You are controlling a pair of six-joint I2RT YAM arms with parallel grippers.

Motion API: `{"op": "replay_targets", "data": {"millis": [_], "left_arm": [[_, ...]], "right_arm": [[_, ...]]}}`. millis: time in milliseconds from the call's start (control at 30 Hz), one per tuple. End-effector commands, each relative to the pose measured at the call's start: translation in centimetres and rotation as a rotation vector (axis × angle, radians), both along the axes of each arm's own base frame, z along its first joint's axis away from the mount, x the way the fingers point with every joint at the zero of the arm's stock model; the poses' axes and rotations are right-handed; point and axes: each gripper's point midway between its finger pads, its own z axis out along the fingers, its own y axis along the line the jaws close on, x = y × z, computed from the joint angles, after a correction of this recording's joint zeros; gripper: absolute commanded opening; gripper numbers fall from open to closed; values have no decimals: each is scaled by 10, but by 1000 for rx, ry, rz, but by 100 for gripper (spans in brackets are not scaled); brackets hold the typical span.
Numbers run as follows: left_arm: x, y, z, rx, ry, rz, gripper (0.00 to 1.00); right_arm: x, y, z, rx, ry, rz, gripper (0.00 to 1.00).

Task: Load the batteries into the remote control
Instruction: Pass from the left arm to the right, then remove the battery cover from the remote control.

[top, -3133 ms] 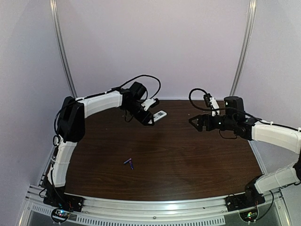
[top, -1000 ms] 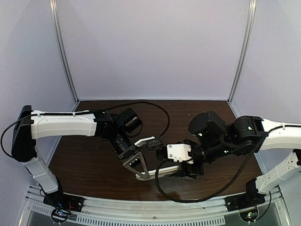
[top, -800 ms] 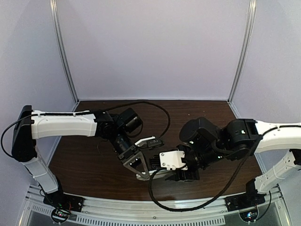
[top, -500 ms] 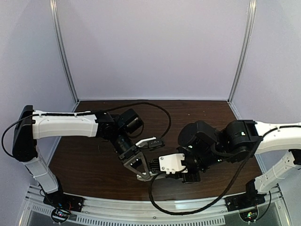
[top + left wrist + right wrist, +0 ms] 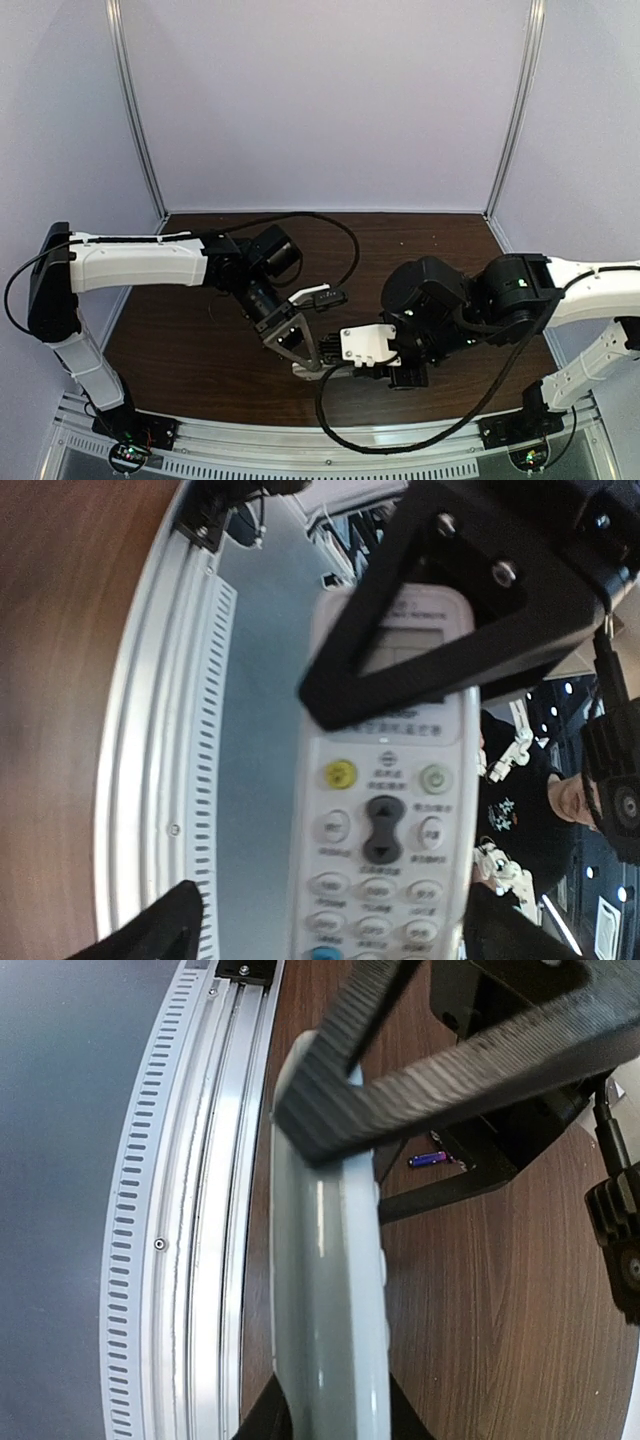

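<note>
White remote (image 5: pixel 325 1260) (edge-on) between right gripper (image 5: pixel 330 1418)

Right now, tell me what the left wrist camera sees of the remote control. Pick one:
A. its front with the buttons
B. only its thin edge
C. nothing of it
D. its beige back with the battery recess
A: in the left wrist view the remote control turns its front to the camera, with its buttons in plain sight, yellow, green and grey.
</note>
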Motion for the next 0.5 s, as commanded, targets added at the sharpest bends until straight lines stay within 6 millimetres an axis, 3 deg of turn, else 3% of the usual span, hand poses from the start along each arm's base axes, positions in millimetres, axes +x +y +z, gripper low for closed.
{"op": "replay_targets", "data": {"millis": [0, 167, 333, 467], "left_arm": [[59, 0, 15, -17, -125, 178, 97], [121, 14, 39, -58, -242, 366, 97], [182, 30, 66, -53, -456, 583, 97], [235, 58, 84, 57, -703, 854, 97]], "right_arm": [[11, -2, 26, 114, 34, -86, 0], [35, -3, 30, 182, 115, -159, 0], [77, -4, 36, 301, 243, -288, 0], [114, 0, 41, 468, 399, -414, 2]]}}
